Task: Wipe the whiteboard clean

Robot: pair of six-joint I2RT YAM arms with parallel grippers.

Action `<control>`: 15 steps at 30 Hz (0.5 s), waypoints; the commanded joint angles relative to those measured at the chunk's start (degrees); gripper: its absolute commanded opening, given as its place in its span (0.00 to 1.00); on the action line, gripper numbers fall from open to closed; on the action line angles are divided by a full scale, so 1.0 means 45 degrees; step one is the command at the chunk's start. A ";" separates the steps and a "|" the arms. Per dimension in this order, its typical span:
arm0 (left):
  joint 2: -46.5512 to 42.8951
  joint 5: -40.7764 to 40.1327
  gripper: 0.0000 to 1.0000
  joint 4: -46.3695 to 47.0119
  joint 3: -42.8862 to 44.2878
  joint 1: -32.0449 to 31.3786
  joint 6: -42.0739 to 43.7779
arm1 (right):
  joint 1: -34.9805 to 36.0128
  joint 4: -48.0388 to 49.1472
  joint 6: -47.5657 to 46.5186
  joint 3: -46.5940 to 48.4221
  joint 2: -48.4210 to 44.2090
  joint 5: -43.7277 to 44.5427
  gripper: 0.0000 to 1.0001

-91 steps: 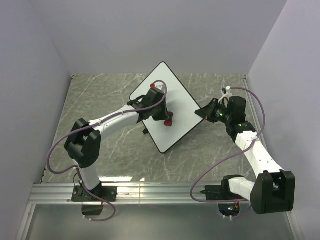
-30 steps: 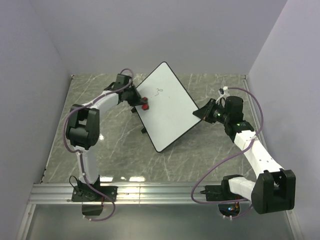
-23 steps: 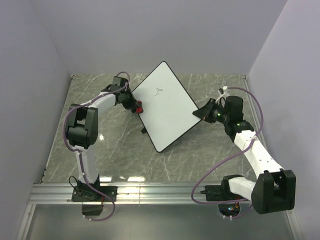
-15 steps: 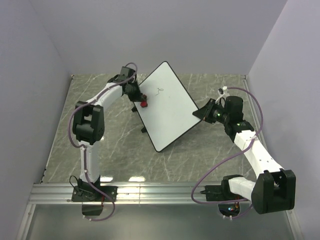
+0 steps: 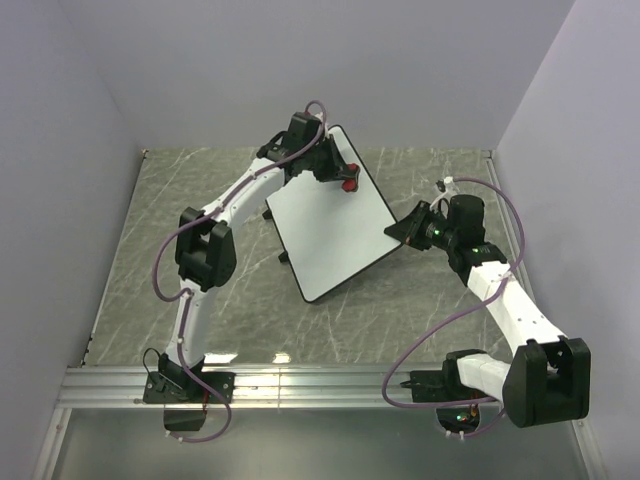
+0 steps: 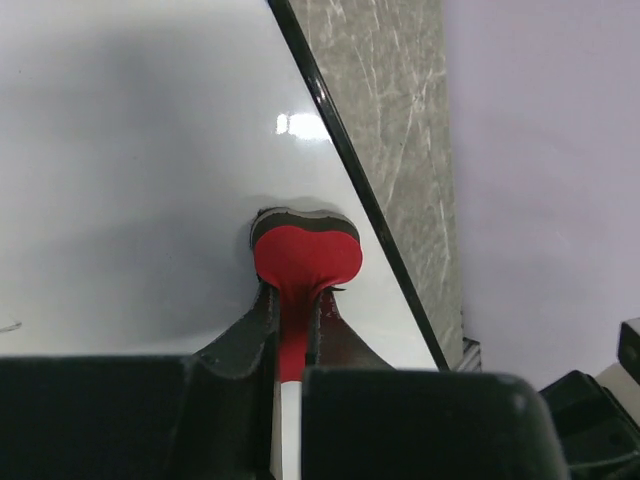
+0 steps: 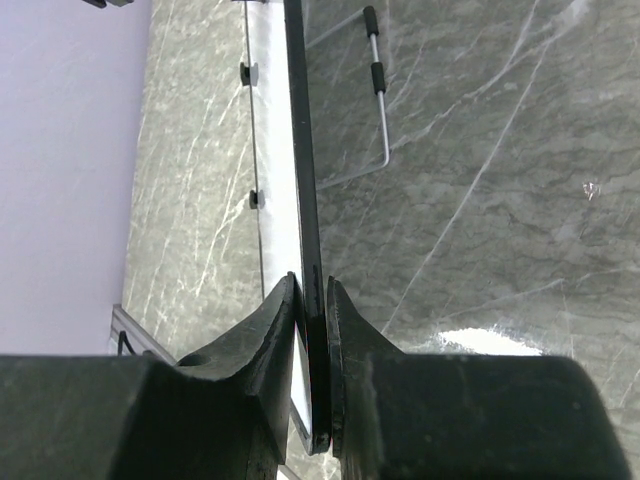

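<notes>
The whiteboard lies tilted at the table's middle, one corner toward the back wall. I see no writing on it from above. My left gripper is shut on the red-and-black eraser and holds it on the board near the far corner. In the left wrist view the eraser presses flat on the white surface, close to the black rim, with my fingers pinching its red handle. My right gripper is shut on the board's right corner. In the right wrist view its jaws clamp the thin black rim.
The grey marble tabletop is walled by pale purple panels at the back and both sides. Small black feet stick out from the board's left edge. A thin metal stand rod shows beneath the board. An aluminium rail runs along the near edge.
My left arm swung from the board's left edge to its far corner, carrying the eraser across the small scribble, a bit of which still shows in the left wrist view. The right arm and the board have stayed still.
</notes>
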 commanded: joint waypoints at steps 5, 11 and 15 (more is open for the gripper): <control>-0.0826 -0.0548 0.00 -0.0403 -0.3627 0.0508 0.0461 | 0.0176 -0.1553 -0.1058 -0.0201 0.0358 0.1064 0.00; -0.1414 -0.1331 0.00 0.0182 -0.6952 0.1581 0.0855 | 0.0177 -0.1573 -0.1097 -0.0259 0.0319 0.0987 0.00; -0.1102 -0.0901 0.00 0.0419 -0.7174 0.2753 0.0756 | 0.0177 -0.1534 -0.1020 -0.0318 0.0357 0.0908 0.00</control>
